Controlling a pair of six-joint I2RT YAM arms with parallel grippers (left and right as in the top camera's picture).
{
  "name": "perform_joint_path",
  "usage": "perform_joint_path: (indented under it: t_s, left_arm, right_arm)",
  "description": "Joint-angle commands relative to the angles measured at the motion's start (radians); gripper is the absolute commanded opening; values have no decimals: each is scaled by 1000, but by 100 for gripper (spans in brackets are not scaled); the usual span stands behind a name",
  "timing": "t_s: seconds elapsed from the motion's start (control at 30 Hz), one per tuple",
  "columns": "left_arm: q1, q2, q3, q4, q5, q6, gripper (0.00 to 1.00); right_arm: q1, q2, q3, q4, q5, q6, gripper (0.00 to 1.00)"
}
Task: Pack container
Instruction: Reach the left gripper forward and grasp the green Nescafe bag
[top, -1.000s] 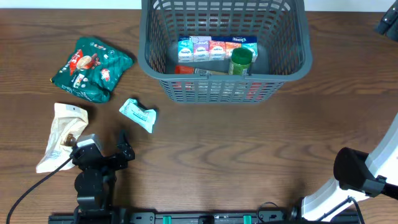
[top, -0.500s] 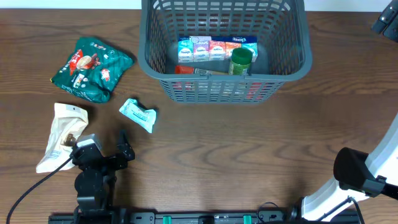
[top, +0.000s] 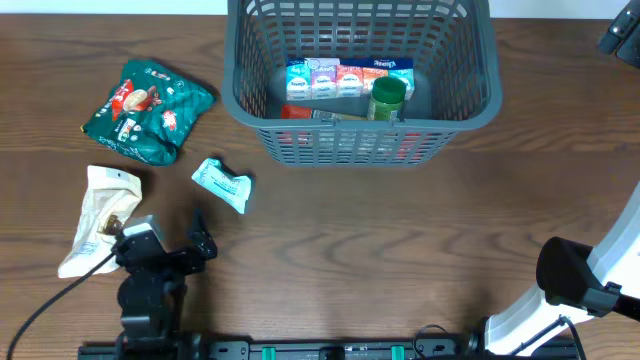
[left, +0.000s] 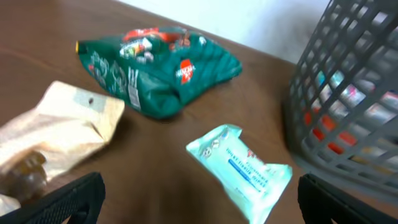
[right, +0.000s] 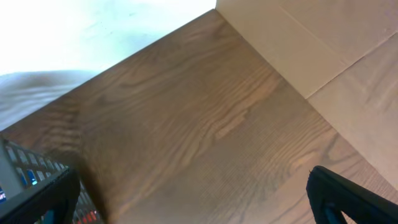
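basket (top: 350, 146) top centre of overhead view, on desk (top: 400, 230), cartons (top: 348, 77) and green jar (top: 387, 98) inside; green bag (top: 147, 110), beige pouch (top: 100, 215), wipes pack (top: 222, 184) at left; left tool (left: 199, 186) lower left, jaws wide, empty; right tool (right: 193, 186) upper right, jaws wide, empty

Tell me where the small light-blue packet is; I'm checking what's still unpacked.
In the overhead view the light-blue packet lies on the table, left side, outside the container, below-right of the green snack bag and right of the beige pouch.
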Motion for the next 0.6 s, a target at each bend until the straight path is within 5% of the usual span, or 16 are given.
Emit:
perform_joint_path:
  t_s: [0.0, 0.3, 0.57]
  left_arm:
    - [4, 87, 193, -35, -46, -10, 98]
    - [4, 614, 791, -380, -92, 57, 98]
    - [4, 925, 1134, -520, -86, 175, 99]
  right_arm:
    - [-5, 3, -1, -5, -3, 13, 99]
    - [-5, 3, -1, -5, -3, 13, 99]
    - [-5, 3, -1, -5, -3, 13, 99]
